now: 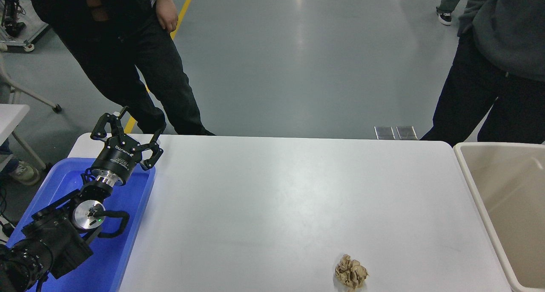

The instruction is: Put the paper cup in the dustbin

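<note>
Left gripper [127, 132] hovering parked over blue tray [127, 236], jaws spread, grasping nothing. Right arm lying outside view. Dustbin [470, 177] standing at table's [276, 190] right end; paper cup not showing. Crumpled paper ball [351, 273] resting near front edge.

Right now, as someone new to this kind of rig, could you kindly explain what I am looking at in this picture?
This is a single view from a camera high on a two-armed robot, looking down over a white table. The black arm at lower left is the robot's left arm; its gripper is open, holds nothing, and sits over a blue tray. The right arm is out of view. A crumpled brown paper ball lies near the table's front edge. The beige dustbin stands at the right; no paper cup shows in its visible part. Two people stand beyond the table.
</note>
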